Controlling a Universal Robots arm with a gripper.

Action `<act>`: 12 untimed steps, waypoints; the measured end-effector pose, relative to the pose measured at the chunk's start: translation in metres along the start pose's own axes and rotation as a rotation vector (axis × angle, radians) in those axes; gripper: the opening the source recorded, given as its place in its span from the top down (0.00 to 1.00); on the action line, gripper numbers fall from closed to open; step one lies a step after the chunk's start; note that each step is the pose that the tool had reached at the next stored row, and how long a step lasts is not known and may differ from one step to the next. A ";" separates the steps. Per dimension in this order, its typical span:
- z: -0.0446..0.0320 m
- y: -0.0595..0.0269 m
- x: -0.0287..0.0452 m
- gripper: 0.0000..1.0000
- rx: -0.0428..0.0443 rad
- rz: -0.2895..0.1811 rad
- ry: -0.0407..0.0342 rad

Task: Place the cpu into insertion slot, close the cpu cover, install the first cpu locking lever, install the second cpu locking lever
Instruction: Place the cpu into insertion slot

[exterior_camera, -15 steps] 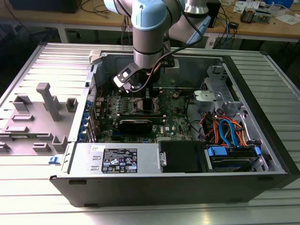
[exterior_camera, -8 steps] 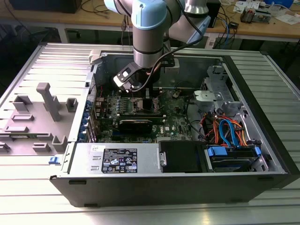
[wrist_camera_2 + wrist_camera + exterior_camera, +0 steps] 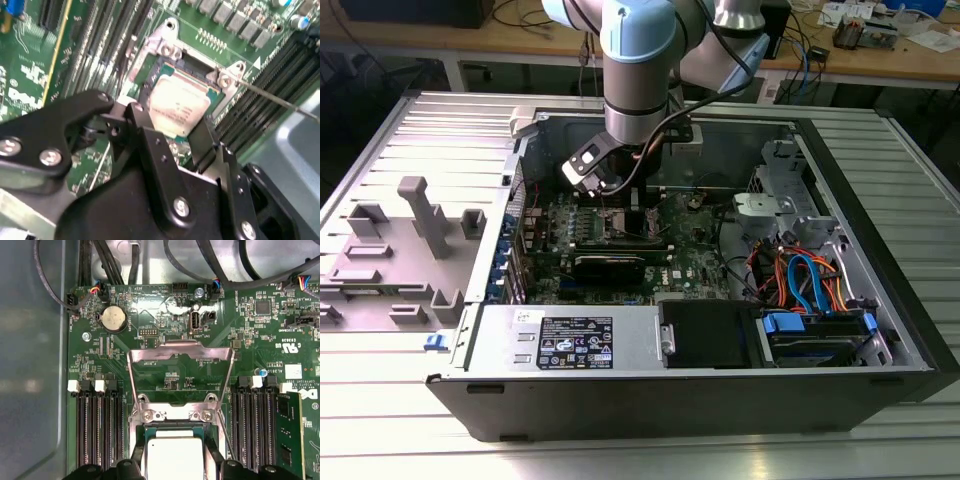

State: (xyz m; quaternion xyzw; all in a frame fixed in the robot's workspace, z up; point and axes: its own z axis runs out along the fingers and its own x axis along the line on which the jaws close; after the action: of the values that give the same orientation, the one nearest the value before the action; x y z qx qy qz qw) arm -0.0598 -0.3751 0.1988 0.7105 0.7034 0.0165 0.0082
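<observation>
The cpu (image 3: 177,102), a flat square chip with a silvery top, lies level in the insertion slot (image 3: 170,47), inside its silver rim. In both wrist views my gripper (image 3: 172,132) has one black finger on each side of the chip and looks shut on it. The cpu (image 3: 172,457) shows between the fingers (image 3: 137,462). The cpu cover (image 3: 180,346) stands open, tipped back from the slot (image 3: 175,415), with green board visible through its window. A thin wire locking lever (image 3: 280,102) sticks out past the socket corner. In the exterior view the gripper (image 3: 630,195) reaches down into the open computer case.
Black memory slots (image 3: 95,430) flank the socket on both sides (image 3: 255,425). A coin battery (image 3: 113,319) and black cables (image 3: 180,265) lie beyond the cover. The case holds a power supply (image 3: 570,340) and a drive cage with orange and blue cables (image 3: 810,280). Grey fixtures (image 3: 420,215) stand at the exterior view's left.
</observation>
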 end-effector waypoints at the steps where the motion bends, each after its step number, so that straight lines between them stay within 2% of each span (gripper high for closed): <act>1: -0.0001 0.0000 0.0000 0.45 -0.0001 0.000 -0.0002; 3: -0.0010 0.0001 0.0000 0.45 -0.0004 0.000 -0.0012; 5: -0.0022 0.0001 0.0000 0.45 -0.0002 0.000 -0.0054; 6: -0.0025 0.0001 0.0000 0.45 -0.0003 0.000 -0.0130; 8: -0.0025 0.0001 -0.0001 0.45 -0.0003 -0.001 -0.0192; 12: -0.0025 0.0001 0.0000 0.45 -0.0002 -0.001 -0.0209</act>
State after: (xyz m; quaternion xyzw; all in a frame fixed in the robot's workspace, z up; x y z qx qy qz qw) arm -0.0598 -0.3751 0.2013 0.7104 0.7036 0.0091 0.0156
